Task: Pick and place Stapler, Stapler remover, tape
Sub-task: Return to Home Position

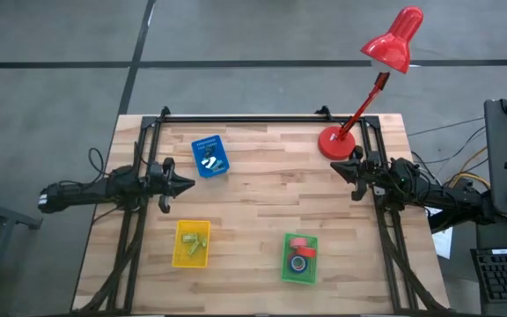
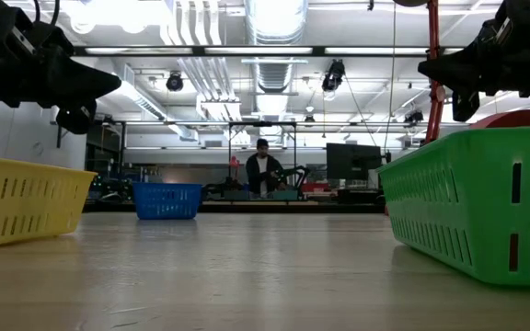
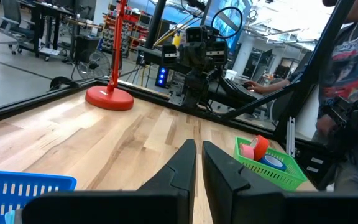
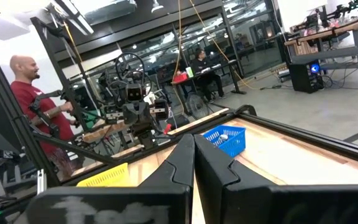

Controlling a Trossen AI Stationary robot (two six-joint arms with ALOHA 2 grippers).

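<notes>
A green tray (image 1: pixel 286 266) near the table's near edge holds a red tape roll (image 1: pixel 298 243) and a blue tape roll (image 1: pixel 298 262); the left wrist view shows the same red roll (image 3: pixel 257 148) and blue roll (image 3: pixel 272 162). A blue tray (image 1: pixel 209 156) holds small white and green items. A yellow tray (image 1: pixel 192 243) holds yellowish pieces. Which of these is the stapler or the remover I cannot tell. My left gripper (image 1: pixel 190 185) hovers shut by the left rail, between the blue and yellow trays. My right gripper (image 1: pixel 337 169) hovers shut by the right rail, just in front of the lamp base.
A red desk lamp stands with its round base (image 1: pixel 335 142) on the far right corner, its head leaning beyond the table. A black rail frame (image 1: pixel 236 119) borders the far and side edges. Bare wood lies between the trays (image 1: pixel 262 189). People stand beyond the table.
</notes>
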